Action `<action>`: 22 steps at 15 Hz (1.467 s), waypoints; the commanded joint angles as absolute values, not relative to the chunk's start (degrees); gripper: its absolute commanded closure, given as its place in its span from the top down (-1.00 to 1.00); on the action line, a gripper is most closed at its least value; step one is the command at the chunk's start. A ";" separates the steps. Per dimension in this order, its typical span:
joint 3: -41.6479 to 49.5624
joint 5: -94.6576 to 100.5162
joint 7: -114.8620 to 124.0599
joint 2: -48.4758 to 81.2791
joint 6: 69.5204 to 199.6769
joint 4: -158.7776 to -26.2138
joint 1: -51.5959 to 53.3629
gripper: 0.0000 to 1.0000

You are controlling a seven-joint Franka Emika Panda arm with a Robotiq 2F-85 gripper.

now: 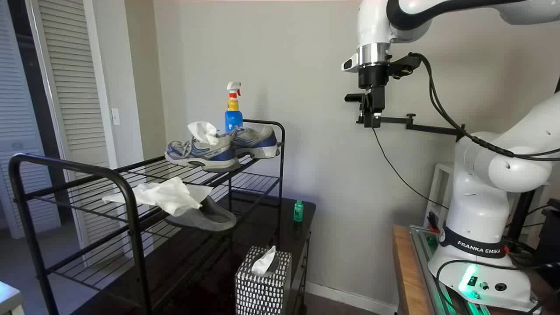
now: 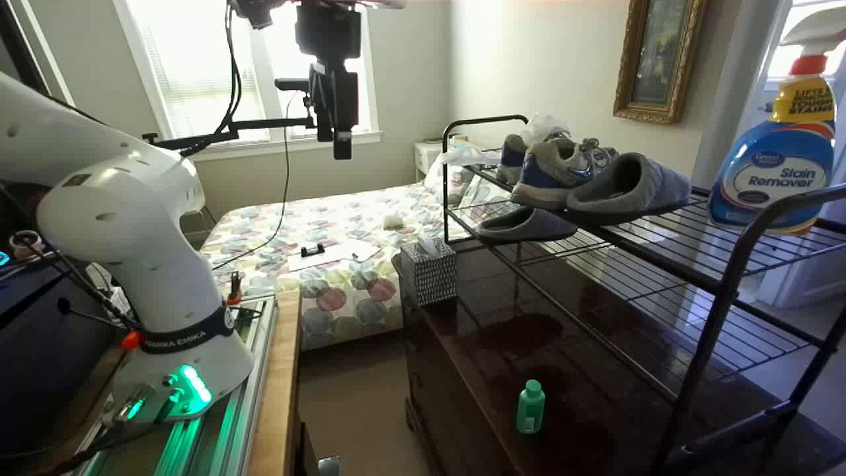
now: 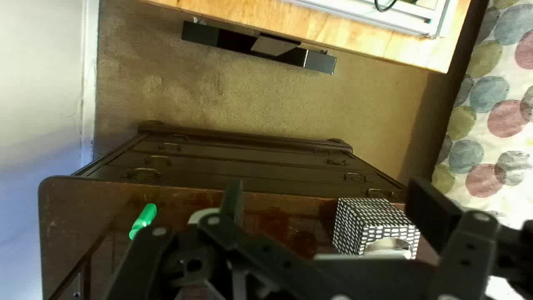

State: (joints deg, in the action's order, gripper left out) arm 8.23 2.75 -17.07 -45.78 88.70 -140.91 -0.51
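The claw point(image 1: 369, 119) hangs high from the robot arm point(image 2: 122, 228), pointing down and well apart from everything below; its fingers point(image 3: 431, 210) stand wide apart, and in the wrist view the dark dresser point(image 2: 462, 350) shows through the gap between them. Two things stand on top of this dresser. A tissue box point(image 2: 429, 274) with a black-and-white pattern sits near the front edge, at the end toward the bed point(image 2: 357, 225), a white tissue point(image 1: 264, 261) poking out of its opening. A green bottle point(image 2: 530, 408) stands upright toward the opposite end, well apart from the box. A black wire rack point(image 1: 134, 227) rises over the dresser, two tiers in view. Its upper tier bears a pair of grey-and-blue sneakers point(image 1: 205, 153), a crumpled white wad point(image 1: 203, 132) resting on one of them, and a grey slipper point(image 2: 634, 188) just beside the shoes; the matching slipper point(image 2: 525, 226) lies on the tier below. Thin white sheets point(image 1: 170, 194) are bunched on the upper tier at its end toward the bed. A blue spray bottle point(image 2: 773, 178), labelled Stain Remover, stands upright at the other end of that tier. The arm's white base point(image 1: 516, 293) stands at a wooden worktop point(image 2: 276, 383).
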 commanded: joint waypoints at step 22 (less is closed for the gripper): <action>5.76 2.32 -16.61 -44.70 96.87 -140.67 1.95 1.00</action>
